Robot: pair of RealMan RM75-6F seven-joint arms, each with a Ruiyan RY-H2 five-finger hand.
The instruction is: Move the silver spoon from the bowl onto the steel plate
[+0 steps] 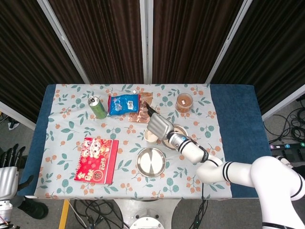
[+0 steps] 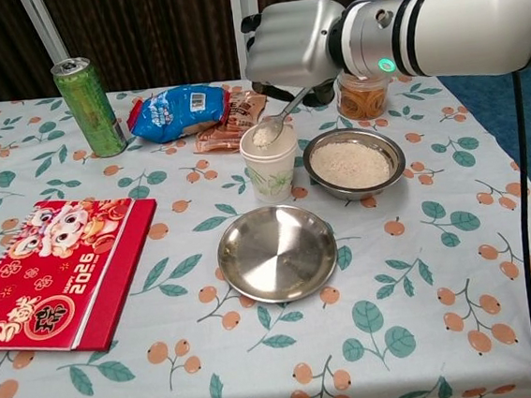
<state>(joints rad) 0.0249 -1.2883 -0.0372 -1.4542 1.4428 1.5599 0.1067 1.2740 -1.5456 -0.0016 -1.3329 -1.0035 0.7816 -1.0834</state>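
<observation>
My right hand [image 2: 296, 44] [image 1: 158, 127] holds the silver spoon [image 2: 276, 123] by its handle. The spoon's bowl carries white grains and hangs just over the paper cup [image 2: 269, 159] [image 1: 150, 137]. The steel bowl [image 2: 353, 162] [image 1: 178, 130] of white grains stands right of the cup. The empty steel plate [image 2: 276, 252] [image 1: 151, 161] lies on the cloth in front of the cup and bowl. My left hand [image 1: 8, 164] hangs open off the table's left side, seen only in the head view.
A red calendar book [image 2: 51, 271] lies at the front left. A green can [image 2: 90, 107], a blue snack bag [image 2: 178, 110] and a brown packet [image 2: 235, 117] line the back. A clear jar of orange contents [image 2: 363, 95] stands behind the bowl.
</observation>
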